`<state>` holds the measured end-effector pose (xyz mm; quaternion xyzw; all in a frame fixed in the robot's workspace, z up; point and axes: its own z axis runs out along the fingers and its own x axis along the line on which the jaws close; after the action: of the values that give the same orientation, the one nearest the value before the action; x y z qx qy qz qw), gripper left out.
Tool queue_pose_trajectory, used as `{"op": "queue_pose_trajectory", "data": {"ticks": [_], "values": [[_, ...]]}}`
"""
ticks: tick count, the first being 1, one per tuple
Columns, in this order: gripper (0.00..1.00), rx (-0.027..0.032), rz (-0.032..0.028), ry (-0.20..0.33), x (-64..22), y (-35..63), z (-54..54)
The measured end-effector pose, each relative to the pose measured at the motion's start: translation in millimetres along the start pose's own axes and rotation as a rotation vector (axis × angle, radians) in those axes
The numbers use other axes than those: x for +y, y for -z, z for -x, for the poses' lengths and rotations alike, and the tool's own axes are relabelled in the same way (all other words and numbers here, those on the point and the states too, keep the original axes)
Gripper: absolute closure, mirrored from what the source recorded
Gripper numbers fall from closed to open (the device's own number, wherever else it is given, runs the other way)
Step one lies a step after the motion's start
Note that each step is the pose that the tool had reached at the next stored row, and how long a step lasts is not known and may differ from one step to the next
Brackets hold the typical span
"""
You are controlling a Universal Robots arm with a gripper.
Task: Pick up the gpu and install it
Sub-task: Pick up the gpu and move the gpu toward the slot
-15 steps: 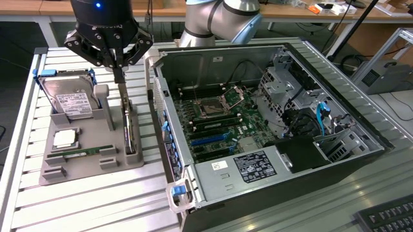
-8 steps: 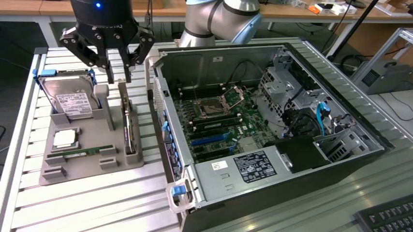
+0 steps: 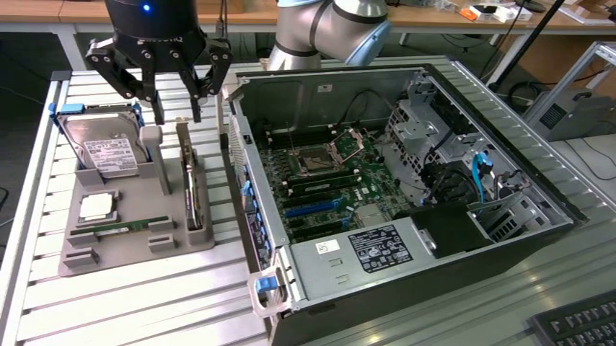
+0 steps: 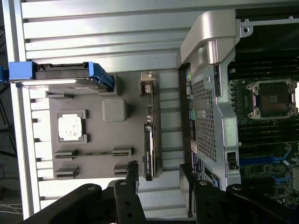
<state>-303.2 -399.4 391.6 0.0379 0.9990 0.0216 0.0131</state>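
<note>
Slatted metal worktop carries a gray holder. The gpu stands on edge there, beside the open computer case — claw spread above, empty. Probably light, stiff and fragile — pinch its thin upper edge.

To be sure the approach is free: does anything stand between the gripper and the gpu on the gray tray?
Nothing visible does. The gripper hangs open above the gpu, which stands on edge in the gray tray; only free space lies between them.
</note>
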Motion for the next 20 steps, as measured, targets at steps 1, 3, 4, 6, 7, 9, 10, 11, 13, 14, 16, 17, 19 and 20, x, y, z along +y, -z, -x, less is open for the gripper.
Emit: {"op": "queue_pose_trajectory", "data": {"ticks": [1,3,4,6,7,9,10,11,13,14,16,17,19,20], "values": [[0.52,-0.0001,0.0001,0.0,0.0,-0.1,0.0],[0.52,0.0,0.0,0.0,-0.1,-0.2,-0.2],[0.52,0.0,0.0,0.0,-0.1,-0.7,-0.4],[0.52,0.0,0.0,0.0,-0.1,-1.4,-0.9],[0.52,-0.0001,0.0,0.0,-0.2,-1.6,-1.2],[0.52,-0.0001,0.0,0.0,-0.3,-1.9,-1.6],[0.52,0.0,0.0,0.0,-0.3,-2.0,-1.7],[0.52,0.0001,-0.0001,0.0,-0.4,-2.0,-1.8],[0.52,0.0001,-0.0001,0.0,-0.4,-2.3,-2.0],[0.52,0.0,0.0,0.0,-0.5,-3.0,-2.7],[0.52,0.0,0.0,0.0,-0.6,-3.6,-3.4],[0.52,0.0,0.0,0.0,-0.7,-3.7,-3.5],[0.52,0.0,0.0,0.0,-0.7,-3.9,-3.8],[0.52,0.0,0.0,0.0,-0.8,-4.4,-4.3]]}}
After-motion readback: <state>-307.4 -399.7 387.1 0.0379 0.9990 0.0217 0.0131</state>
